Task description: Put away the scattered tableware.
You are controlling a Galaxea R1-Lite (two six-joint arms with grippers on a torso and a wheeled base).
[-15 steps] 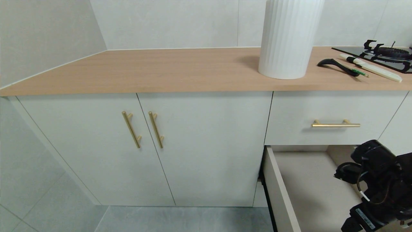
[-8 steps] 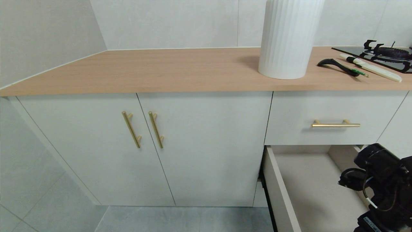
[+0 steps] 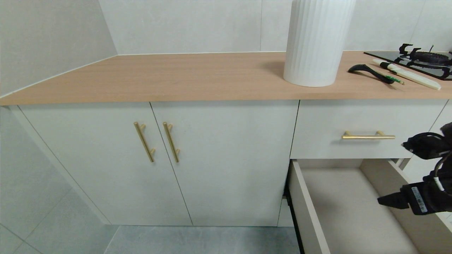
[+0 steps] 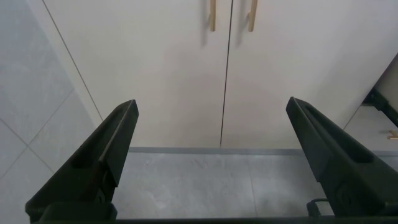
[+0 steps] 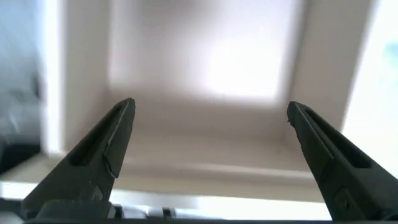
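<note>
R tool (image 5: pixel 210 106) up out of drawer (image 3: pixel 306 206), open, L tool (image 4: pixel 211 102) open, black utensil (image 3: pixel 370 73) handle pts right

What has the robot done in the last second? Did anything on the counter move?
The right gripper rose from over the open drawer and swung toward the robot's right, jaws open and empty. Nothing was grasped or released. The drawer stayed pulled out; the white ribbed canister and black utensil kept their places.

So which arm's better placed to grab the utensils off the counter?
Likely right: the right gripper, open, is at the open drawer below the utensils; the left gripper faces the cabinet doors.
</note>
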